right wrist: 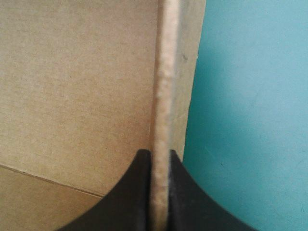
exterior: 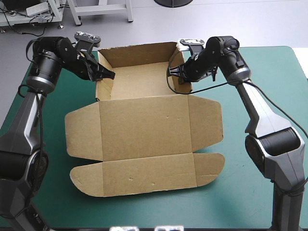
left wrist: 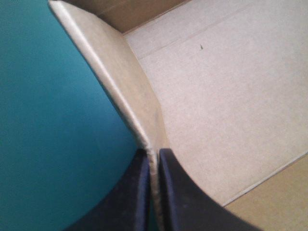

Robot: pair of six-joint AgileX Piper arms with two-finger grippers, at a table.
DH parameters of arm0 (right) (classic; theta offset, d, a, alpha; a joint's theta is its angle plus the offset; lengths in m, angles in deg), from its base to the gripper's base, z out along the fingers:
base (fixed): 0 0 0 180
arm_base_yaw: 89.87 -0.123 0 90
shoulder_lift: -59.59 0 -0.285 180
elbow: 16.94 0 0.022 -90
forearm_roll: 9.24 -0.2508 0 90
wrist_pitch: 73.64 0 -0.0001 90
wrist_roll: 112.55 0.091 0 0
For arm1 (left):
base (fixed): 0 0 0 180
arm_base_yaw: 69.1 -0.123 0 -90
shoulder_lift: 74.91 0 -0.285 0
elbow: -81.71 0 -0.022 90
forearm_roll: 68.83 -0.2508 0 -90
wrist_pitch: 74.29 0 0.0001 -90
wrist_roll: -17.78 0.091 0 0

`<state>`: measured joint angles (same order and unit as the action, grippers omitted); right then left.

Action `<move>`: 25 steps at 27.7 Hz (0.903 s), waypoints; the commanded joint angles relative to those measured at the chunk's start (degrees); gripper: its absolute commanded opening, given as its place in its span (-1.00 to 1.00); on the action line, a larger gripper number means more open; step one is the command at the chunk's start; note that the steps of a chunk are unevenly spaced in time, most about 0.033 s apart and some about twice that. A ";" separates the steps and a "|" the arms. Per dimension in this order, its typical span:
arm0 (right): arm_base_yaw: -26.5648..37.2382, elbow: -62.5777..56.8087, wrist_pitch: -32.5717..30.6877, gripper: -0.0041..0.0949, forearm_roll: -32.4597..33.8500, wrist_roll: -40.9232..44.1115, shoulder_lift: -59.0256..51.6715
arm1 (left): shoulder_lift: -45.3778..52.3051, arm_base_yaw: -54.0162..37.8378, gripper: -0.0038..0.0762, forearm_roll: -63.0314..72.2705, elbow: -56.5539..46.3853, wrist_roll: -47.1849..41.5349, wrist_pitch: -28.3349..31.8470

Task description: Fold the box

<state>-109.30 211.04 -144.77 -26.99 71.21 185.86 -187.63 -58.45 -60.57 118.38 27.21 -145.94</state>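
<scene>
Clamping opposite walls of the box (exterior: pixel 144 127) (lid flat), left gripper (exterior: pixel 109 74), right gripper (exterior: pixel 174 72).

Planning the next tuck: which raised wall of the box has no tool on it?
The far wall; the left tool pinches the left wall, the right tool the right wall.

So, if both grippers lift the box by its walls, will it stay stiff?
Probably it bends: the box is thin board, and the left wall already curves ahead of the left gripper. The lid lies flat, joined by a crease only, so it would likely hang down. It looks light; the right gripper, shut on the other wall, should hold it.
</scene>
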 commanded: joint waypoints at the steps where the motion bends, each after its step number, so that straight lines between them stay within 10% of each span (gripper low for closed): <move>1: 2.16 -1.69 -0.61 -0.96 -5.19 -3.15 -4.56 | 0.41 0.59 -0.92 0.28 1.80 -0.75 0.49; 25: 2.72 -8.06 -0.08 -0.96 -3.12 -11.81 1.80 | -8.91 2.77 -0.92 -3.09 1.80 -2.40 0.48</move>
<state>-106.72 201.49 -142.33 -29.60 64.22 191.50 -199.23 -55.91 -62.98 118.43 24.35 -145.82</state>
